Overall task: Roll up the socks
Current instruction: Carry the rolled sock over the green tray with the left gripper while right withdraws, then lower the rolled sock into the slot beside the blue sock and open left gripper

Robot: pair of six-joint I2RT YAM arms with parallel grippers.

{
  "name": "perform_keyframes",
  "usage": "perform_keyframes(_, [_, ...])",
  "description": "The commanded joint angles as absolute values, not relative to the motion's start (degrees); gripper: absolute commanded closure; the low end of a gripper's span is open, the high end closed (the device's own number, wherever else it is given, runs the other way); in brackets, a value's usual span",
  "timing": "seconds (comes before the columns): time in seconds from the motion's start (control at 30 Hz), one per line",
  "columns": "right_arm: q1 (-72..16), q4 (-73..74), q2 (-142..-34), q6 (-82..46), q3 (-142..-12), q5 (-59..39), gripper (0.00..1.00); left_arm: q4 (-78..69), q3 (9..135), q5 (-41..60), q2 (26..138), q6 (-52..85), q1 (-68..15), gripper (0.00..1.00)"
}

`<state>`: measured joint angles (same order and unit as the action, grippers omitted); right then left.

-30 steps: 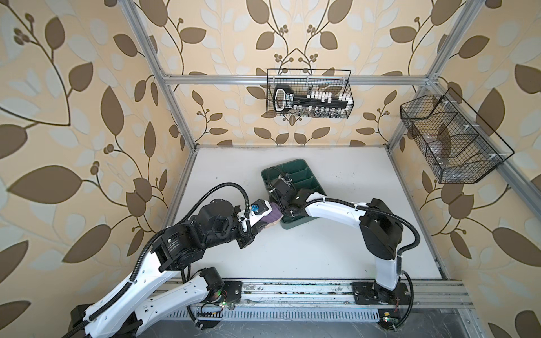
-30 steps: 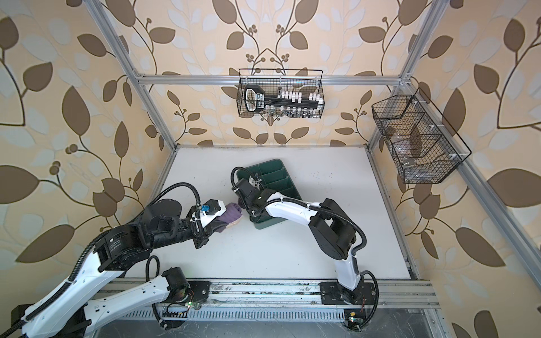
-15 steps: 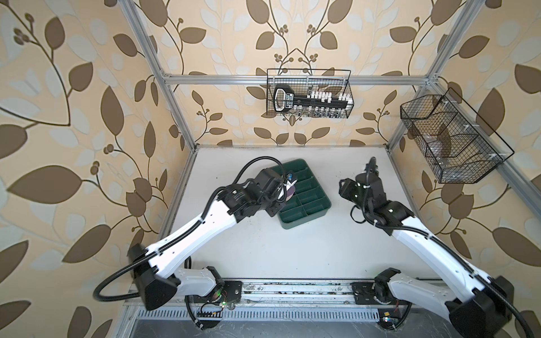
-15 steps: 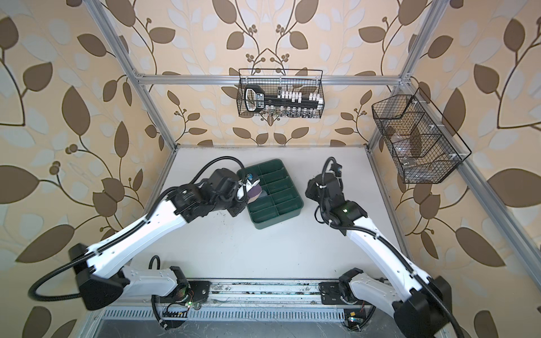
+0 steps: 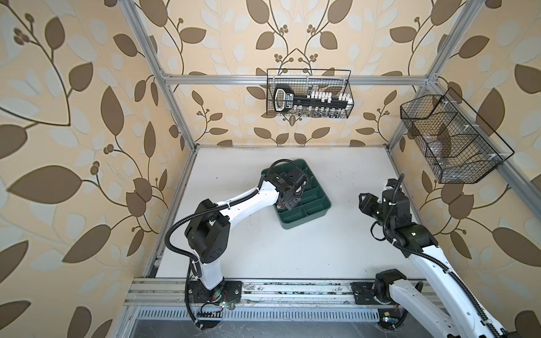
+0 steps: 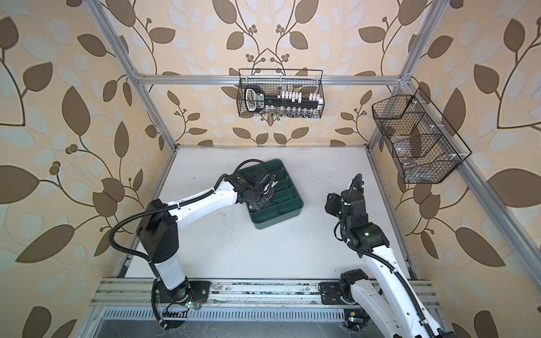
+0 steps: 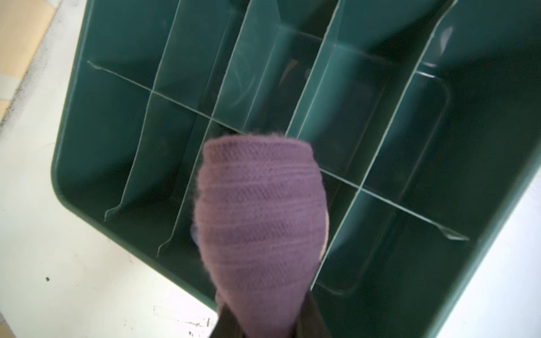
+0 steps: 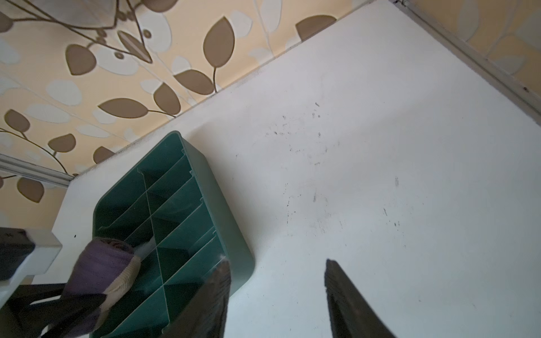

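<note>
White table (image 5: pixel 292 248): your left gripper (image 5: pixel 286 204) clasped the rolled socks (image 7: pixel 260 216) over the tray (image 5: pixel 304 220), drop pending; right gripper (image 8: pixel 277 263) stood open.

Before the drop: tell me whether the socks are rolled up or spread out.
Rolled. The socks form one tight purple bundle, pinched by the left gripper over the green tray.

One sock roll (image 7: pixel 260 216) and one green tray (image 5: pixel 304 221) of ten compartments are in view. There are two wire baskets, back basket (image 5: pixel 336 85) and side basket (image 5: pixel 480 164), and two arms, left arm (image 5: pixel 248 202) and right arm (image 5: pixel 409 234), over one worktop (image 5: pixel 292 257).
</note>
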<state>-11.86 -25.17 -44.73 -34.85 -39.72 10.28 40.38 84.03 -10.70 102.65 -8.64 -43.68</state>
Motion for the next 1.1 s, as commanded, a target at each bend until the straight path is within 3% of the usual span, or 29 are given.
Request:
perform_keyframes(0.0, [-11.6, -23.7, -45.6, -33.5, -38.6, 7.5, 0.47, 39.2, 84.1, -8.6, 104.6, -7.7, -43.9, 1.0])
perform_keyframes(0.27, [-11.6, -21.6, -47.5, -33.6, -36.8, 5.6, 0.47, 38.5, 82.6, -4.0, 106.1, -9.7, -43.8, 1.0])
perform_keyframes(0.67, [-10.9, -22.0, -47.4, -31.7, -36.5, 5.5, 0.47, 50.5, 82.6, -1.8, 107.2, -14.3, -42.7, 1.0])
perform_keyframes(1.07, [-10.8, -22.8, -46.7, -31.2, -36.2, 5.2, 0.46, 55.5, 90.2, -0.3, 119.7, -14.9, -41.3, 1.0])
